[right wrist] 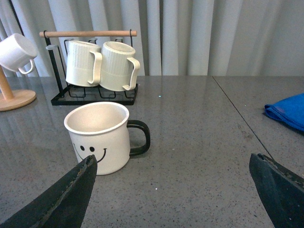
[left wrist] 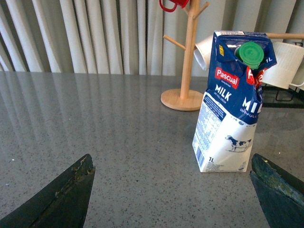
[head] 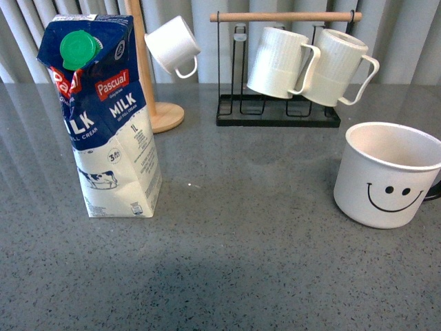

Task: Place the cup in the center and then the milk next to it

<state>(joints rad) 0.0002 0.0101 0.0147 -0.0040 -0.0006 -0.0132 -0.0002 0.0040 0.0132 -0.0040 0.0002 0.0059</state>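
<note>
Left pincer (left wrist: 171,166): fingers spread wide, nothing between them, low over worktop (head: 241,269). Milk carton (left wrist: 232,109) upright ahead of it, clear of both fingers; in front view carton (head: 107,117) stands at left of worktop.

Right pincer (right wrist: 172,166): fingers spread wide, nothing held. Cup (right wrist: 97,137) upright on worktop just beyond one finger, contact not visible, smiley toward camera; in front view cup (head: 386,176) at right edge.

Behind: wooden mug tree (head: 146,69), black rack (head: 279,114) holding two ribbed mugs. Blue cloth (right wrist: 287,111) well apart from cup.
</note>
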